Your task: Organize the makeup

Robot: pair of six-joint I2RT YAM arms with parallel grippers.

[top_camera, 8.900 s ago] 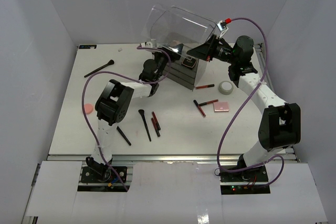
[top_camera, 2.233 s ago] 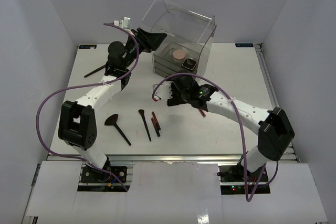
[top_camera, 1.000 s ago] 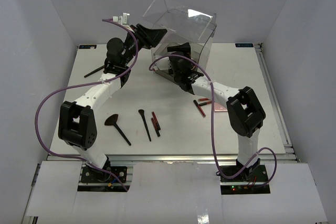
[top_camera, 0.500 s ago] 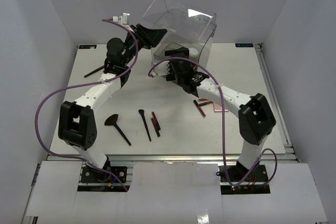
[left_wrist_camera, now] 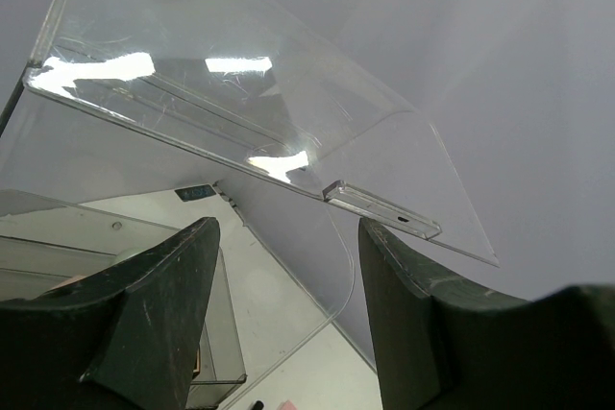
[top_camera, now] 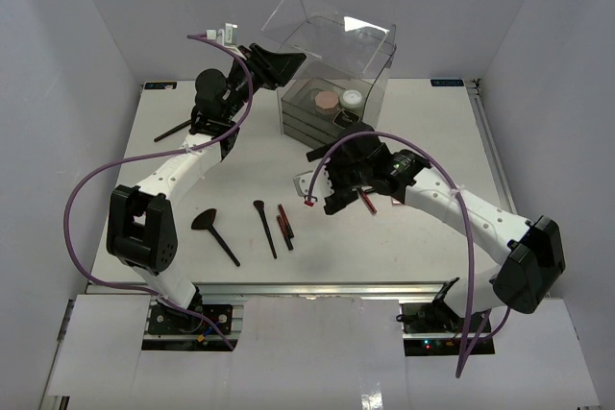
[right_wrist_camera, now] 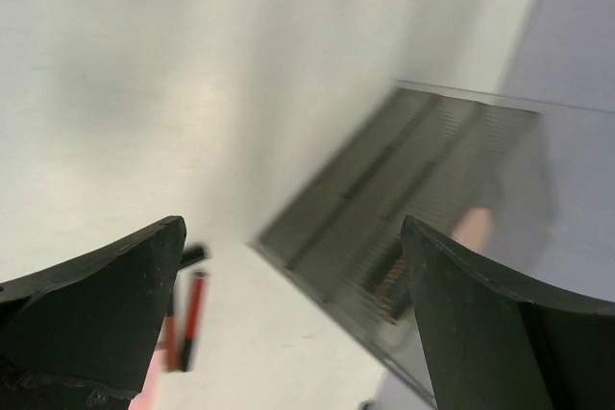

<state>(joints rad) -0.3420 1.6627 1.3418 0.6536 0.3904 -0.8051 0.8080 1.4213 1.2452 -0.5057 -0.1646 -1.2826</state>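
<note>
Makeup is part sorted. A pink round compact (top_camera: pixel 327 101), a small white jar (top_camera: pixel 352 98) and a black square compact (top_camera: pixel 343 118) are seen in the top tray of the clear box (top_camera: pixel 377 84). In front of the box, toward the arm bases, two red-and-black sticks (top_camera: pixel 284 223), a slim brush (top_camera: pixel 263 228) and a fan brush (top_camera: pixel 207 221) lie loose, and another brush (top_camera: pixel 175 129) is left off to the box's left side.

The lid (top_camera: pixel 327 26) is tipped up at the box's left edge by the left gripper (top_camera: pixel 286 64). Its fingers are spread, so the lid looks propped rather than pinched, though the contact itself cannot be made out.

The right gripper (top_camera: pixel 319 182) is carried just in front of the box, jaws spread wide and nothing between them. A fetch for the next piece is judged to be the step in hand. To do it well, one stick should be picked alone, approached from above with the fingers set across its width and closed near its middle, so that its neighbour is not dragged. The lid must be kept up until the drop is made, and the purple cable should be watched near the loose pieces.

The table (top_camera: pixel 432 141) is white, matt and flat, so thin sticks will be hard to get under and may roll. Plain pale walls close off the box's back and both sides.
</note>
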